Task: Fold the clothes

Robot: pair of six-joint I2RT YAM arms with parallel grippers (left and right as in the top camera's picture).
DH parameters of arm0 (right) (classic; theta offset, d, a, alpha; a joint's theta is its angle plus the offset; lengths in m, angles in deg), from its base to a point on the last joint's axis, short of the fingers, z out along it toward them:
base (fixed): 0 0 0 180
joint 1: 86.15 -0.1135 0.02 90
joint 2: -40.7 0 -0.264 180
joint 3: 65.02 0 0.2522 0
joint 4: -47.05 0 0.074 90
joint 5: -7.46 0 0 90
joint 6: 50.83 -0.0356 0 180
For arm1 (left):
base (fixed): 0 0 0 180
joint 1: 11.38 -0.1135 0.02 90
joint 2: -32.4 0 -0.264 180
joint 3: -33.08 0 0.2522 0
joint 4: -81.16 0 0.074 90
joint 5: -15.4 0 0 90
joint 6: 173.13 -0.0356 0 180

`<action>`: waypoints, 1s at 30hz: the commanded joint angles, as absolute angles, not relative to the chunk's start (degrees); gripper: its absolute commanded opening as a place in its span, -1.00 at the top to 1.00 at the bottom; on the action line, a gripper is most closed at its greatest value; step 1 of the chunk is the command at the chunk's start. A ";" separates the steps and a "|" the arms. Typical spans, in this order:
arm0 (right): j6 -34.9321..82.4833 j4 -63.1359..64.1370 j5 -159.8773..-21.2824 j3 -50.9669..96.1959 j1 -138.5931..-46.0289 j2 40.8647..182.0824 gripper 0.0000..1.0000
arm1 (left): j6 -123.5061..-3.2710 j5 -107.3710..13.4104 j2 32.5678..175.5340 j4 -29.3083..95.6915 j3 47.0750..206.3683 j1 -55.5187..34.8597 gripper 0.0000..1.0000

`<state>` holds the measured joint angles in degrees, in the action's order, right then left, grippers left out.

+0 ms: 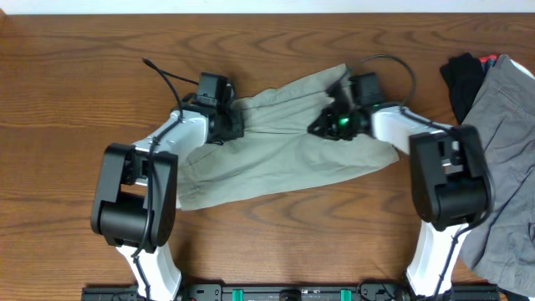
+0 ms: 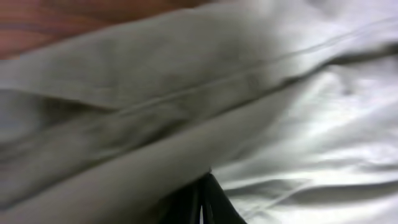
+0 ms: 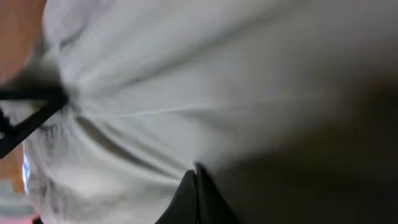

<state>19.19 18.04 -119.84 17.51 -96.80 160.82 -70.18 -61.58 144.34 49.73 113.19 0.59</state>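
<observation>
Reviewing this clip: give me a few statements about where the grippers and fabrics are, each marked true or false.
1. Both the left gripper and the right gripper are on the shorts. True.
2. The shorts are folded into a neat square. False: they lie spread out and rumpled across the table.
3. A grey garment lies beside the right arm. True.
4. The black cloth lies on top of the shorts. False: it sits apart from them, at the far right next to the grey garment.
5. The right gripper is wide open. False: in the right wrist view its fingers are closed together on pale fabric.
</observation>
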 commanded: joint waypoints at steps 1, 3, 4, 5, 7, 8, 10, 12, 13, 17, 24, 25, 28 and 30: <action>19.12 15.24 -106.76 16.44 -88.48 163.94 0.98 | -73.76 -70.21 145.79 46.40 111.99 -3.83 0.88; 20.26 13.23 -107.40 16.44 -84.93 163.94 0.97 | -73.72 -70.19 145.79 45.03 111.99 -5.86 0.88; 21.09 12.47 -108.23 16.44 -83.67 163.94 0.97 | -73.72 -70.19 145.79 44.52 111.99 -6.56 0.88; 22.64 11.44 -109.72 16.44 -81.96 163.92 0.97 | -73.69 -70.15 145.76 43.87 111.99 -7.54 0.88; 24.56 9.67 -111.79 16.44 -79.30 163.92 0.98 | -73.72 -70.13 145.61 42.89 112.01 -8.88 0.88; 25.52 8.51 -113.17 16.46 -77.74 163.90 0.98 | -73.69 -70.13 145.33 42.34 112.03 -9.53 0.88; 28.21 6.15 -116.93 16.46 -74.79 163.48 0.98 | -73.72 -69.51 144.17 40.87 112.38 -10.47 0.88; 30.97 4.29 -121.58 16.46 -72.48 162.72 0.98 | -73.72 -68.55 141.96 39.28 113.19 -11.13 0.88; 32.32 3.55 -123.88 16.46 -71.47 162.08 0.98 | -73.74 -68.18 140.56 38.56 113.61 -11.32 0.88; 36.56 0.40 -133.74 16.46 -68.39 157.38 0.98 | -73.67 -65.51 132.15 35.10 115.49 -11.46 0.74; 39.29 -3.18 -144.03 16.46 -72.06 145.43 0.97 | -73.67 -51.64 120.04 27.02 115.64 -8.96 0.47; 39.29 -3.09 -143.83 16.46 -73.81 143.94 0.97 | -73.67 -50.98 119.82 25.33 115.55 -7.67 0.47; 39.18 -1.08 -141.12 16.46 -79.89 142.17 0.97 | -74.63 -51.24 120.59 23.10 114.04 -3.24 0.46; 37.72 1.23 -138.11 16.44 -84.78 142.70 0.97 | -75.77 -51.55 121.90 23.96 111.68 -0.13 0.47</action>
<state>37.33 0.14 -139.62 16.51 -79.05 141.82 -73.65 -53.47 119.43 24.02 114.79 -3.46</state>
